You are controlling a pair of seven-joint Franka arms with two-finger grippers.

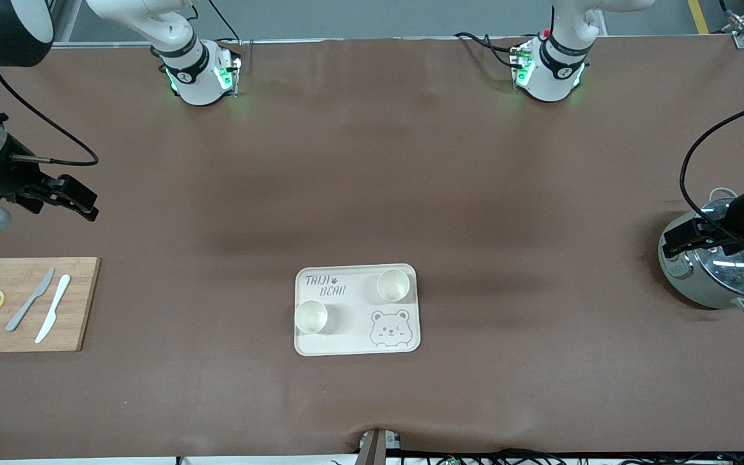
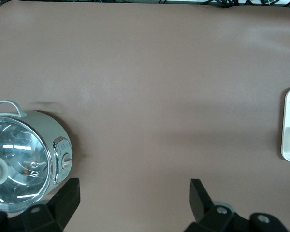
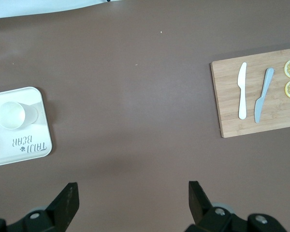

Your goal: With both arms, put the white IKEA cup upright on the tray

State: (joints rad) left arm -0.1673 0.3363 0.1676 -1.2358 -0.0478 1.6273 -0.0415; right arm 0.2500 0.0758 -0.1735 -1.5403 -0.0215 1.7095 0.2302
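Looks like I'm basically done here: both white cups, one (image 1: 311,316) at the tray's (image 1: 346,345) right-arm edge and the other (image 1: 392,285) near its 1 o'clock corner, stand mouth-up, well apart. My right hand (image 1: 78,197) hangs spread and empty above the counter (image 1: 372,161), past the cutting board's (image 1: 78,303) 12 o'clock edge. My left hand (image 1: 685,240) is spread too, over the steel pot (image 1: 711,284). Tray sits roughly midway between them, so neither arm's really closer.
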